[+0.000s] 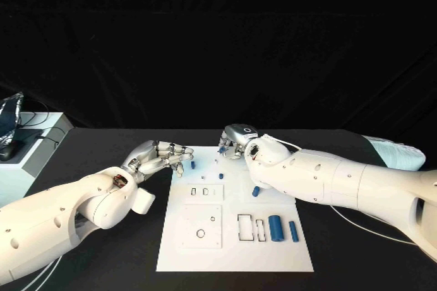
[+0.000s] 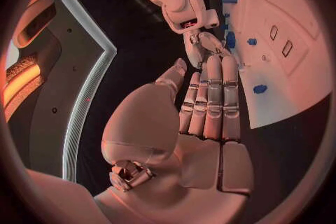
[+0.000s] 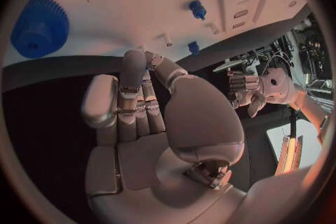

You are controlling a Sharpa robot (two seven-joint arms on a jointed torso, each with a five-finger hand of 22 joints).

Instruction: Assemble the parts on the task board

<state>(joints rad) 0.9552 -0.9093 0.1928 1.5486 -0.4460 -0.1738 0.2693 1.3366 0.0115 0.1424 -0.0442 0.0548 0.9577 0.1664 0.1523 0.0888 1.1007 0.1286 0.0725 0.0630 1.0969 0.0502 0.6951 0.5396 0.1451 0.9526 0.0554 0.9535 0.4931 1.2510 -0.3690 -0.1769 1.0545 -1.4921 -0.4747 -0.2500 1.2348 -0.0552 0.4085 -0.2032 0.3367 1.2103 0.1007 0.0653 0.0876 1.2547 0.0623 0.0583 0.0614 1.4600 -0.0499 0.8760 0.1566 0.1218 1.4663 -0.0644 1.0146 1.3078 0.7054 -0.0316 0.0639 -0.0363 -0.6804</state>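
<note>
The white task board (image 1: pixel 235 240) lies in the middle of the black table. My left hand (image 1: pixel 164 157) hovers by its far left corner, fingers straight and side by side, holding nothing (image 2: pixel 210 101). My right hand (image 1: pixel 239 141) is at the board's far edge with its fingers curled in and a small blue piece in them (image 3: pixel 140 101). A blue gear (image 3: pixel 40 27) is on the board near that hand. Small blue pegs (image 1: pixel 192 165) (image 1: pixel 221 175) stand near the far edge. A blue piece (image 1: pixel 256 191) lies mid-board. Two blue cylinders (image 1: pixel 275 228) (image 1: pixel 293 231) lie at the right.
The board carries raised white plates with slots and holes (image 1: pixel 202 225) on its left half and a rectangular frame (image 1: pixel 247 228) beside the cylinders. A white stand (image 1: pixel 23 152) with cables sits off the table's left edge. Black table surrounds the board.
</note>
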